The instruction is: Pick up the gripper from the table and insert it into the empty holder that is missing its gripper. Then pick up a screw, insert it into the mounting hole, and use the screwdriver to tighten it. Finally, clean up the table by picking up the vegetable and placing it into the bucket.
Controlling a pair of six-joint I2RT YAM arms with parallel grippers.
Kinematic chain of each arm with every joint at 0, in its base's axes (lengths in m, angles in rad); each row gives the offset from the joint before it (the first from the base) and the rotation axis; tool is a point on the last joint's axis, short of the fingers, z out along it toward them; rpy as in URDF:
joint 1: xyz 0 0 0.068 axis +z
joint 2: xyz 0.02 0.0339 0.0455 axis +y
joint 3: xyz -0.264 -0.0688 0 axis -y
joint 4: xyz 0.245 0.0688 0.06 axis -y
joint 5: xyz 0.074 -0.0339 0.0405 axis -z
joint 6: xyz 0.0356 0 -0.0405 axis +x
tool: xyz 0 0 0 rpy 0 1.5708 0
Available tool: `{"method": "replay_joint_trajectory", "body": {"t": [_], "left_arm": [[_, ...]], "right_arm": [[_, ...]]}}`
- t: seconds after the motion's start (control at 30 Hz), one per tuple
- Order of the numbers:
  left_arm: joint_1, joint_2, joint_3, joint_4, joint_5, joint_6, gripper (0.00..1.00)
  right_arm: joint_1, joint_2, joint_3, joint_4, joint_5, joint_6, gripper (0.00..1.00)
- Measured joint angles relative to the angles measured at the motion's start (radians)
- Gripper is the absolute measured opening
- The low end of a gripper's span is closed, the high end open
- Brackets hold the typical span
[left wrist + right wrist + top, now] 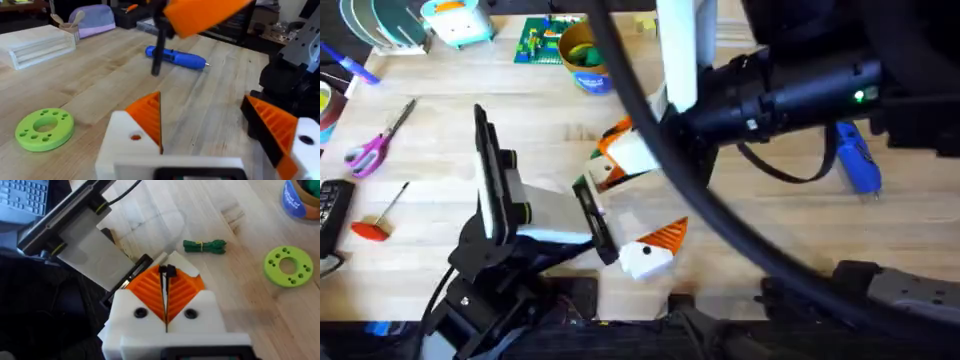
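Right gripper (165, 297): jaws clenched, pinching a small dark part (167, 271) at the tips. It may be the screw, but this cannot be confirmed. Left gripper (210, 135): jaws released, standing wide apart with nothing between them. In the overhead view the left gripper sits at 5 o'clock from the right gripper (615, 152), near it. I cannot place the holder or the mounting hole with confidence, so the line of insertion remains unverified. The screwdriver (855, 160) lies flat on the table at 3 o'clock from the right gripper and well apart. Its long axis runs from 11 to 5 o'clock, and the right arm's base is the nearer. The vegetable (204, 245) lies on the table just beyond the right fingertips, its long axis crosswise to them. The bucket (582, 55) stands at 11 o'clock from the right gripper. Count: 1 screwdriver, 1 vegetable, 1 bucket, 1 green ring (287, 266).
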Motion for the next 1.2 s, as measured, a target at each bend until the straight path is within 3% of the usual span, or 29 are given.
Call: {"method": "replay_joint_trajectory", "body": {"t": [0.47, 0.7, 1.2], "left_arm": [[0.0, 0.0, 0.0, 0.0, 0.0, 0.0, 0.993], [0.0, 0.0, 0.0, 0.0, 0.0, 0.0, 0.993], [0.0, 0.0, 0.0, 0.0, 0.0, 0.011, 0.993]], "right_arm": [[0.032, 0.093, 0.0, -0.018, 0.025, -0.014, 0.018], [0.032, 0.094, 0.0, -0.045, 0.075, -0.023, 0.018], [0.038, 0.099, 0.0, -0.03, 0.066, -0.022, 0.018]]}}
